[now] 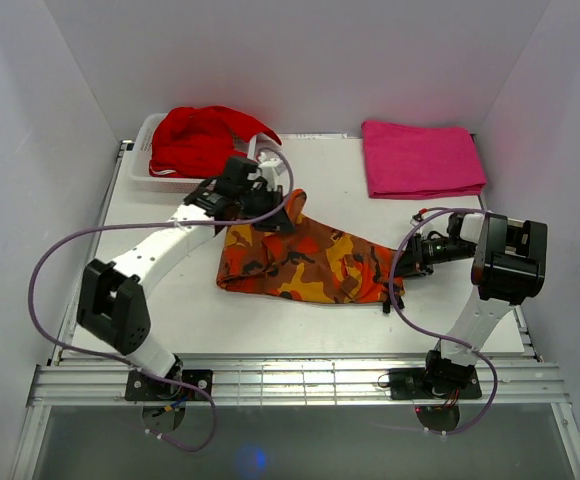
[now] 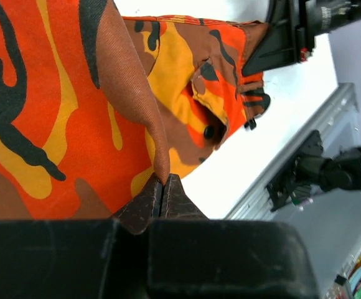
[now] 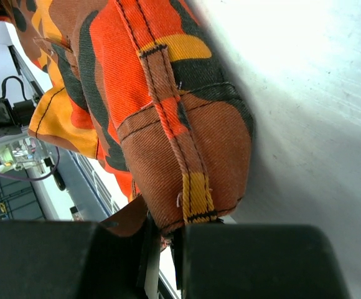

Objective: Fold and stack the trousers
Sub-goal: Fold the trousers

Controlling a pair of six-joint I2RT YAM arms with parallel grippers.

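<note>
The trousers point(image 1: 310, 265) lie mid-frame. The left gripper point(image 1: 290, 208) is pinched tight on their upper-left fold, and the right gripper point(image 1: 398, 272) is clamped on their right-end waistband.

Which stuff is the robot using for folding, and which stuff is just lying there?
For the job: orange, red, yellow and black camouflage fabric trousers; left fingers and right fingers, both pinching them.
Just lying about: plain red garment in a white basket; folded pink cloth.

Trousers point(image 1: 310, 265) block middle, table point(image 1: 270, 330) front free, perhaps basket point(image 1: 141, 158) far left
</note>
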